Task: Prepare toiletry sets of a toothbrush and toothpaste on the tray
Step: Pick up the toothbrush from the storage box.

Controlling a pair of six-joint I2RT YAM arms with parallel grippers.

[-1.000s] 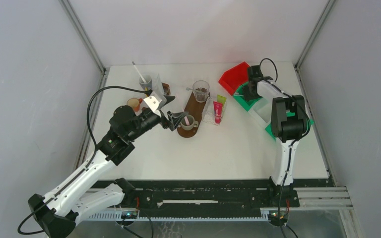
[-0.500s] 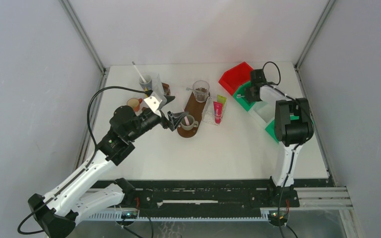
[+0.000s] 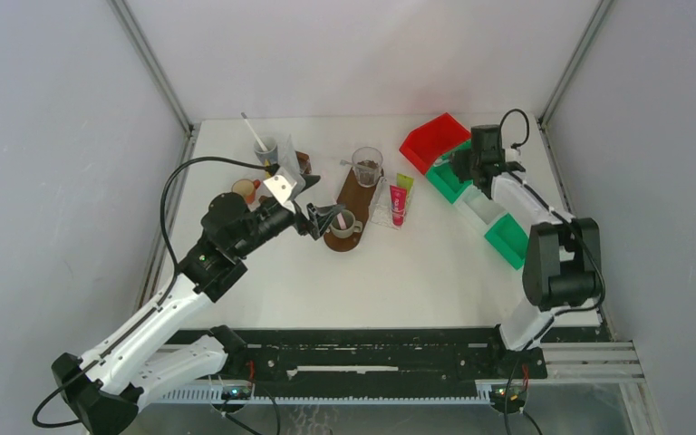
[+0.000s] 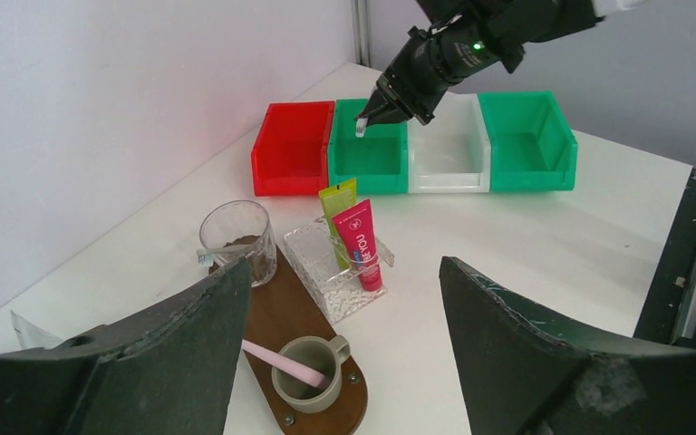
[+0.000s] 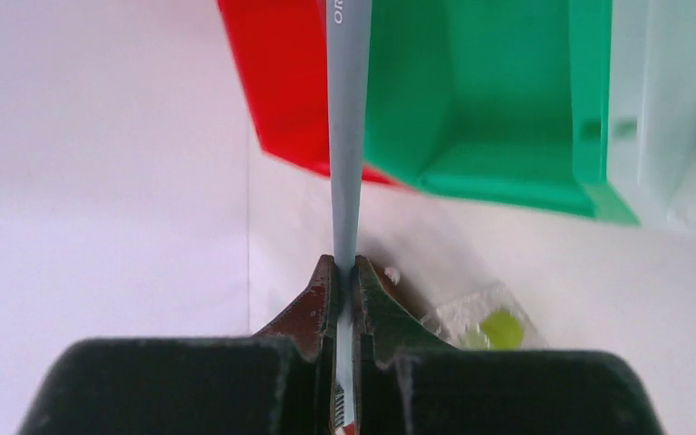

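I had my right gripper (image 5: 344,269) clamped on one slim grey toothbrush (image 5: 346,136) above four plastic bins (image 4: 288,149): one red, two green, one white. Two tubes, a pink-red toothpaste tube (image 4: 361,249) and a lime-green toothpaste tube (image 4: 336,204), lay in the clear textured tray (image 4: 313,263). My left gripper (image 3: 313,220) hung with jaws apart.

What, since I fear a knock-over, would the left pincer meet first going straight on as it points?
Most likely nothing close ahead: the open left pincer points nearly level, well above the mug holding the pink toothbrush on the wooden board; exact depth is unclear.
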